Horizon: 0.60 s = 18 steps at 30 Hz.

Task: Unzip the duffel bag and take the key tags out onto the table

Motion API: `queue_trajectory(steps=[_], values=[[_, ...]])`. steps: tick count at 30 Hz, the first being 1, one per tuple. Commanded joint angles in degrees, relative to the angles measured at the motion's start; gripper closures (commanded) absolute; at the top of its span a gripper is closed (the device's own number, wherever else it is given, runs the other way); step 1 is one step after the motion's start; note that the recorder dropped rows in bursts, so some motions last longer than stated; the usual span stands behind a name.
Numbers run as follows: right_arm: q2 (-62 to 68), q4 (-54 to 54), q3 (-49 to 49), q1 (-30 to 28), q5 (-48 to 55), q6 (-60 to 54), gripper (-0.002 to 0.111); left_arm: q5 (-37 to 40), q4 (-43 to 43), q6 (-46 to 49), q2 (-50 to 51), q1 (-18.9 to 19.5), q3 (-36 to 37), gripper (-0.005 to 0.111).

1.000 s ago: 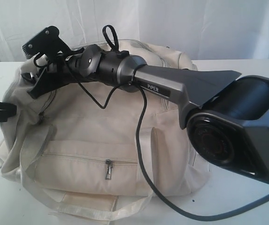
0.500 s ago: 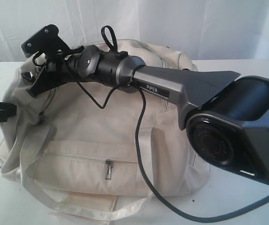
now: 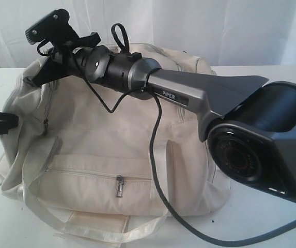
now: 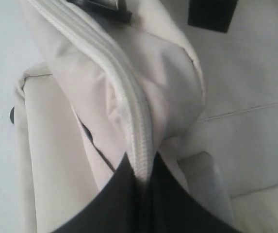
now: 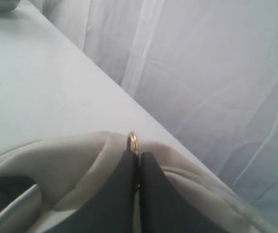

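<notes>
Cloth of the duffel bag [image 3: 111, 144] looks soft and slack: left tool [image 4: 141, 165] pinches its seam [image 4: 128, 97], right tool [image 5: 138, 154] clamps the zip pull [image 5: 132, 140].

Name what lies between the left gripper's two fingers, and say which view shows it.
A ribbed white ridge of the duffel bag, probably its zip, is pinched between the left gripper's dark fingers. The left wrist view shows this.

The right arm [image 3: 189, 95] is extending across toward the left side, with the right gripper [image 5: 138, 156] pinching fully closed. The left gripper [image 4: 142, 165] is clamping closed.
</notes>
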Motion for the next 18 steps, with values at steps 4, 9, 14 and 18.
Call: queue_trajectory(steps=[4,9,14,18], values=[[-0.92,0.06,-0.23,-0.24,-10.69,0.28,0.108,-1.01,1.46,-0.13,-0.30,-0.06,0.83,0.107],[-0.92,-0.28,-0.23,-2.50,-14.08,0.28,0.108,-1.36,1.46,-0.35,-0.30,-0.06,0.83,0.107],[-0.92,-0.79,-0.23,-5.32,-13.15,0.28,0.108,-1.36,1.46,-0.35,-0.30,-0.06,0.83,0.107],[-1.03,-0.79,-0.23,-5.32,-11.90,0.28,0.108,-0.71,1.46,0.43,-0.44,-0.06,-0.44,0.107]])
